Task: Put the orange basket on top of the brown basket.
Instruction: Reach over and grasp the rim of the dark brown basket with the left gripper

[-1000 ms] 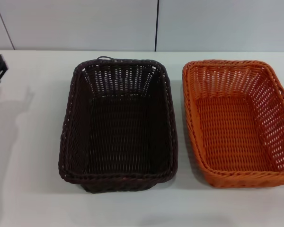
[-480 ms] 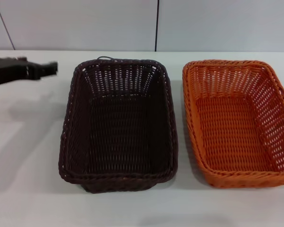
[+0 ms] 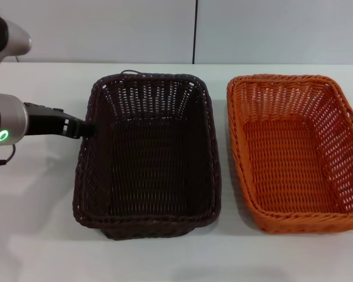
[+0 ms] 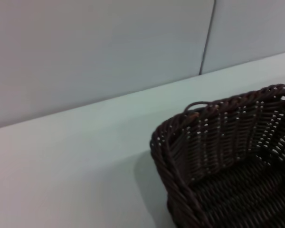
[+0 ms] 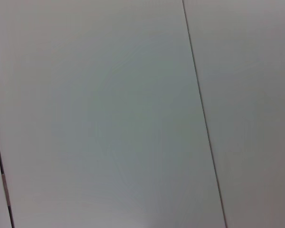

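Orange basket [image 3: 295, 153]: bright orange rectangular wicker, upright, open side up, on the counter's right part.
Brown basket [image 3: 148, 154]: very dark brown wicker, same shape, upright, just left of the orange basket, not touching it.

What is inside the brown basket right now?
Nothing: the brown basket shows only its bare woven floor. The orange basket sits apart beside it. The left gripper is at the brown basket's rim; what lies underneath is hidden.
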`<act>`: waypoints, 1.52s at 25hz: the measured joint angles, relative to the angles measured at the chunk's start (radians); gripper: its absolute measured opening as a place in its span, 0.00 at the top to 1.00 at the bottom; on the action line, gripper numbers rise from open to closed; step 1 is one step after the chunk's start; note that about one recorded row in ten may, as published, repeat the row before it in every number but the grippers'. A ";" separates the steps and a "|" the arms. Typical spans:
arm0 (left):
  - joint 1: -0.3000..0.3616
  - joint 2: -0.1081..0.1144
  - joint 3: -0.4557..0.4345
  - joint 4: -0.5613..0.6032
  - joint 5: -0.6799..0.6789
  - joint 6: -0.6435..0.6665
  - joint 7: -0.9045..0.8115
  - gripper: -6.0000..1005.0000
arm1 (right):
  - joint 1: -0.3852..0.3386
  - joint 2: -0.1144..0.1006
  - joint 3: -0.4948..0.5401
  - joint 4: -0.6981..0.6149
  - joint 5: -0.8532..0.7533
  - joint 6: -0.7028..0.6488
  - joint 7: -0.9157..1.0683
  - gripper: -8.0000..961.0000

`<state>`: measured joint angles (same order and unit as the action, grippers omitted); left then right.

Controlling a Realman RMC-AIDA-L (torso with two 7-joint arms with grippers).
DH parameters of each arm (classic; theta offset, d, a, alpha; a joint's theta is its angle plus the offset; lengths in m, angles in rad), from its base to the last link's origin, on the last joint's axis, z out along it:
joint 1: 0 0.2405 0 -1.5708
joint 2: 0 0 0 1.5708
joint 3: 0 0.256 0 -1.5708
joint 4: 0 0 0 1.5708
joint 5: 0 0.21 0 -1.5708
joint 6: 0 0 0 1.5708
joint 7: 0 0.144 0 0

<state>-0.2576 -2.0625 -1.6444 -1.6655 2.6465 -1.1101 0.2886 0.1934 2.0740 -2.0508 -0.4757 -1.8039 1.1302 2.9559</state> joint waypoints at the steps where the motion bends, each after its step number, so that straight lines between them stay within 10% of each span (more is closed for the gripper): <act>1: -0.005 0.000 0.004 0.004 0.000 -0.002 -0.005 0.23 | 0.000 0.000 0.000 0.002 0.000 0.000 0.000 0.27; 27: -0.129 0.002 0.025 0.223 0.055 -0.017 -0.012 0.26 | 0.005 0.000 0.006 0.010 0.000 -0.015 0.000 0.28; 38: -0.124 0.004 0.018 0.173 0.060 -0.059 0.060 0.55 | 0.005 0.000 0.006 0.009 0.000 -0.014 0.000 0.28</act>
<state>-0.3815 -2.0584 -1.6262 -1.4921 2.7066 -1.1696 0.3482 0.1979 2.0739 -2.0447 -0.4664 -1.8039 1.1161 2.9559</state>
